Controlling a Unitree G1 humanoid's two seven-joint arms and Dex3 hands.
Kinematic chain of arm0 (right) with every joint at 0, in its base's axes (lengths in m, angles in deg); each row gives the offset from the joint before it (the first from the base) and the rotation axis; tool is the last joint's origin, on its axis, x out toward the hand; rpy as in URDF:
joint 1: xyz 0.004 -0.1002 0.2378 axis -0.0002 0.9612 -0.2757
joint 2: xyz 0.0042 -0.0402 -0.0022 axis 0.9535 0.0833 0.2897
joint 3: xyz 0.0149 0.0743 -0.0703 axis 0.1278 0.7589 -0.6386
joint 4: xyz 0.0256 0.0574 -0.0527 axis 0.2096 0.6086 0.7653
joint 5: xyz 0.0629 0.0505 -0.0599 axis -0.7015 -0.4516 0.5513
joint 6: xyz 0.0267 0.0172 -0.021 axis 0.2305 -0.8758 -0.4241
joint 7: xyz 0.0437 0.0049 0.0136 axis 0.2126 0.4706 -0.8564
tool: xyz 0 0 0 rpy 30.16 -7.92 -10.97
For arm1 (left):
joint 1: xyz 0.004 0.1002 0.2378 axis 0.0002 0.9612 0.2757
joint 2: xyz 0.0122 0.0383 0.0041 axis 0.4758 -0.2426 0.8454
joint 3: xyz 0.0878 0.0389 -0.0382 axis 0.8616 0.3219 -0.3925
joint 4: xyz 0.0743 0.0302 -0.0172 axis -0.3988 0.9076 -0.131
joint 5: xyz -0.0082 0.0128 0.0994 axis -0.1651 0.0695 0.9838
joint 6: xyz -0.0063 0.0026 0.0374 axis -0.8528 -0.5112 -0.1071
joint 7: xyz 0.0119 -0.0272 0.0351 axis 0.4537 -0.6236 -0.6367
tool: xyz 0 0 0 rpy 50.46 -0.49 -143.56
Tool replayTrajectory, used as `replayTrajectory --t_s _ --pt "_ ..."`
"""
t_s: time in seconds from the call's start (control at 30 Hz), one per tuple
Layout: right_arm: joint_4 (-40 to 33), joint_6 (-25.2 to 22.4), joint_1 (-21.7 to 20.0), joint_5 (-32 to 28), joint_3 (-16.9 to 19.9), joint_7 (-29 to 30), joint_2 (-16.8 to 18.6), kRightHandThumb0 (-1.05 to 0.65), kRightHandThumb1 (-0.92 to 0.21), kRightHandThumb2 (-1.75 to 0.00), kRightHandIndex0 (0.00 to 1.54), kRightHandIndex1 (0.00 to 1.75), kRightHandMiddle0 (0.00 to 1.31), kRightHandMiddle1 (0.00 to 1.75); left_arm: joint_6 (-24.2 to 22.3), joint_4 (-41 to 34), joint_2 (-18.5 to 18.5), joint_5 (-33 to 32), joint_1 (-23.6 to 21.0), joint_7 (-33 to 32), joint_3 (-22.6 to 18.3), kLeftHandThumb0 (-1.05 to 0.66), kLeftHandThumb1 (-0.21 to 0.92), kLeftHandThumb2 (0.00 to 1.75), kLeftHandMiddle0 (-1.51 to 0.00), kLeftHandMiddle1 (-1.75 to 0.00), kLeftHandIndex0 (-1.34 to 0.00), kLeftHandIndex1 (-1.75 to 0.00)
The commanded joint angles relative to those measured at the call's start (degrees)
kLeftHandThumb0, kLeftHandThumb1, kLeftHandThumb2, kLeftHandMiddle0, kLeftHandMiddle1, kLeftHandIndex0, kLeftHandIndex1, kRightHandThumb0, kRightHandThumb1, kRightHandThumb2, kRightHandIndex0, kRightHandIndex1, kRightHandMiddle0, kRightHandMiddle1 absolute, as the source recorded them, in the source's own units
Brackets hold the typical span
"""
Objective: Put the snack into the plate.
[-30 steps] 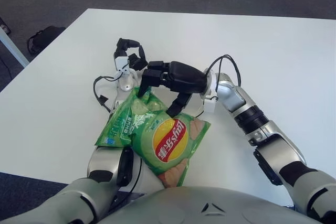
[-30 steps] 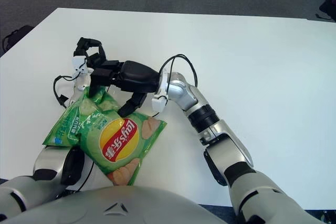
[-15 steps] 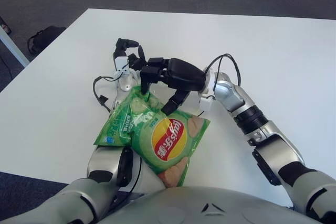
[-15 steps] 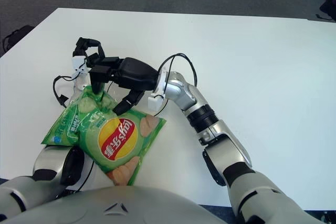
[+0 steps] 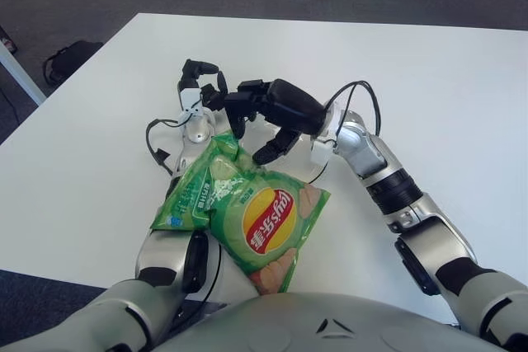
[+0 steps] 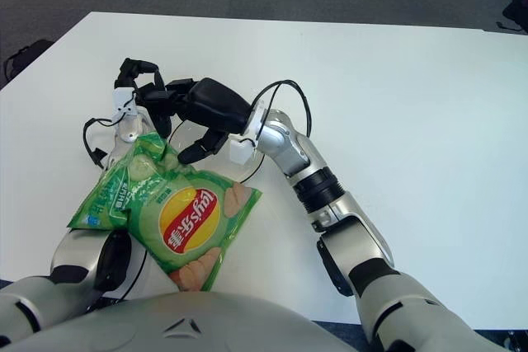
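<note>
The snack, a green Lay's chip bag (image 5: 247, 212), lies flat near the table's front edge, partly draped over my left forearm (image 5: 177, 249). My right hand (image 5: 247, 142) hovers just above the bag's far end with its fingers closing, holding nothing. My left hand (image 5: 202, 84) shows beyond the bag with its black fingers curled and nothing in them. A thin curved line (image 6: 252, 172) beside the bag's right corner may be a plate's rim; I cannot tell. No plate shows plainly.
The white table (image 5: 429, 72) stretches far back and to the right. Black cables (image 5: 157, 142) loop from my left wrist just left of the bag. A dark bag (image 5: 70, 59) sits on the grey floor beyond the table's left edge.
My right hand has let go of the bag's far end and risen slightly back, with its fingers closing. The bag has settled flatter and shifted a little. The left hand has not moved.
</note>
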Motion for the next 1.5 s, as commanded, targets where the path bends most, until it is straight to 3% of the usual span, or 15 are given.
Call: replayTrajectory --t_s 0.0,0.23,0.37,0.57,0.9,1.2,1.33,1.37,1.47 --pt "-2.17 -1.78 -0.03 -1.92 0.7 -1.29 -0.37 0.0 -0.25 -1.36 0.57 1.71 0.57 1.68 -0.45 0.34 0.54 -0.38 0.47 0.51 -0.25 -0.44 0.46 1.13 -1.1 -1.75 -0.5 -1.75" --pt "-3.96 -5.05 -0.28 -4.71 1.57 -2.83 -0.65 0.0 -0.23 -1.33 0.64 1.62 0.63 1.61 0.91 3.4 1.16 -1.07 -0.89 1.62 -0.67 -0.44 0.44 1.16 -1.12 -1.75 -0.51 -1.75" --pt "-4.58 -5.86 -0.52 -4.62 2.59 -2.17 -0.59 -0.01 -0.24 -1.28 0.76 1.6 0.6 1.48 1.26 3.25 1.18 -1.47 -0.68 2.35 -0.8 -0.44 0.44 1.16 -1.12 -1.75 -0.52 -1.75" --pt "-5.98 -8.43 -1.16 -3.69 4.27 -1.79 -0.79 -0.01 -0.24 -1.25 0.81 1.55 0.61 1.43 2.03 2.98 0.96 -2.0 -0.28 2.64 -1.06 -0.45 0.42 1.18 -1.14 -1.75 -0.53 -1.75" --pt "-8.1 -14.61 -2.17 -4.35 5.3 -4.31 -1.94 -0.01 -0.26 -1.19 0.83 1.47 0.6 1.42 3.21 3.17 1.06 -2.3 0.12 2.43 -1.41 -0.46 0.37 1.25 -1.18 -1.75 -0.57 -1.75" --pt "-7.43 -14.7 -2.51 -9.26 5.02 -8.07 -2.32 0.0 -0.32 -1.11 0.79 1.41 0.58 1.45 2.91 3.07 1.33 -2.26 0.06 2.6 -1.45 -0.47 0.35 1.27 -1.21 -1.75 -0.59 -1.75" --pt "-5.47 -13.88 -3.48 -13.27 4.55 -11.99 -2.61 0.0 -0.49 -0.87 0.67 1.34 0.56 1.46 2.7 3.13 1.64 -2.08 -0.1 2.94 -1.21 -0.46 0.39 1.23 -1.2 -1.75 -0.56 -1.75" --pt "-3.95 -12.74 -4.07 -13.78 4.23 -12.8 -2.5 0.0 -0.63 -0.67 0.61 1.31 0.53 1.44 2.76 3.27 1.82 -1.65 -0.17 2.77 -0.98 -0.45 0.4 1.21 -1.2 -1.75 -0.55 -1.75" --pt "0.25 -8.17 -5.28 -13.8 3.38 -13.63 -2.06 -0.07 -0.8 -0.43 0.51 1.27 0.46 1.46 2.99 3.61 2.25 -0.64 -0.21 2.3 -0.44 -0.45 0.4 1.21 -1.2 -1.75 -0.54 -1.75"
